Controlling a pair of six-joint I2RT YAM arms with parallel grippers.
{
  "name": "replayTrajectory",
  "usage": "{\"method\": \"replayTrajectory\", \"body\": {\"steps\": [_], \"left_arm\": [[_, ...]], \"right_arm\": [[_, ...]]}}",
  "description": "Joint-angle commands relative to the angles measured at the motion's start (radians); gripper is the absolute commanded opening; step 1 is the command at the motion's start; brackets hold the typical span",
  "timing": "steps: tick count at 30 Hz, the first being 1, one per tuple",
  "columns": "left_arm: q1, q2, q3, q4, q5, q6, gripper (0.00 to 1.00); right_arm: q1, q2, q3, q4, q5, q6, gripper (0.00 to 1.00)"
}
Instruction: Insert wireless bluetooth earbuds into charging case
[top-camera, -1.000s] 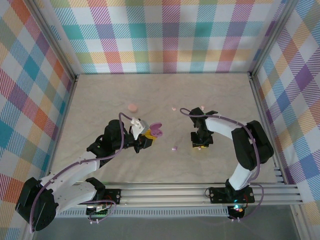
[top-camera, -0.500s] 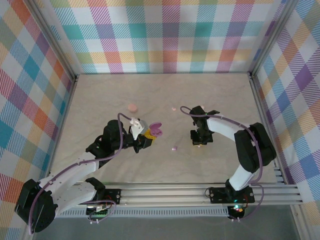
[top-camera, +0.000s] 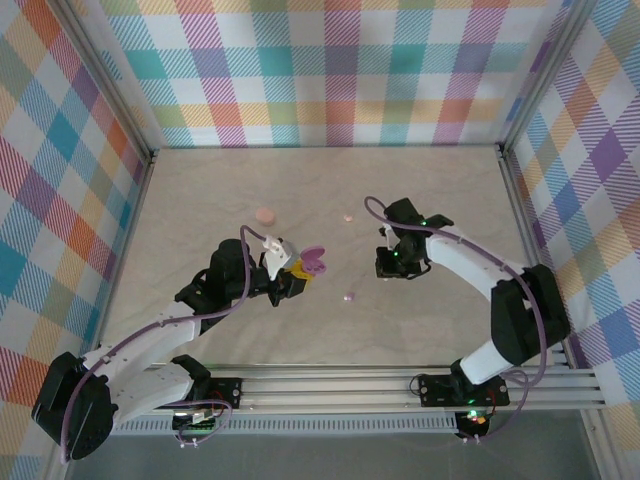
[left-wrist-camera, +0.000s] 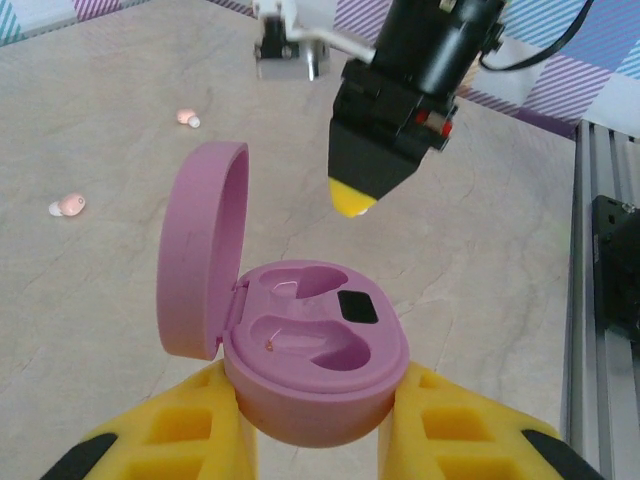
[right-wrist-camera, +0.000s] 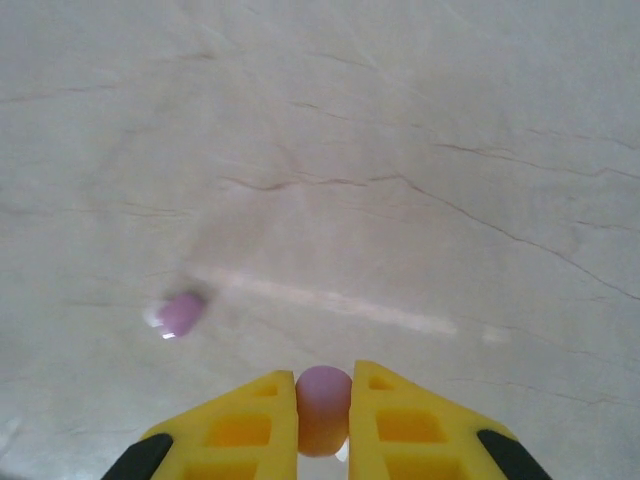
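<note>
Pinching a purple earbud between its tips, right hand; open charging case clamped in left hand.

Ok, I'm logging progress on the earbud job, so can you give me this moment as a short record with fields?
left fingers: shut on the charging case, lid open
case sockets: both empty
right fingers: shut on a purple earbud
loose on table: second purple earbud; two pink earbuds
also on table: peach puck
earbuds seated: none
</note>
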Motion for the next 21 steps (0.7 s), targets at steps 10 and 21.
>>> {"method": "replayTrajectory", "body": {"steps": [10, 21], "left_arm": [[0.006, -0.05, -0.015, 0.083, 0.01, -0.029, 0.02], [0.006, -0.077, -0.011, 0.069, 0.027, -0.045, 0.02]], "right_arm": [[0.092, -0.183, 0.098, 0.088, -0.228, -0.075, 0.07], [0.173, -0.193, 0.142, 0.172, -0.41, -0.152, 0.08]]}}
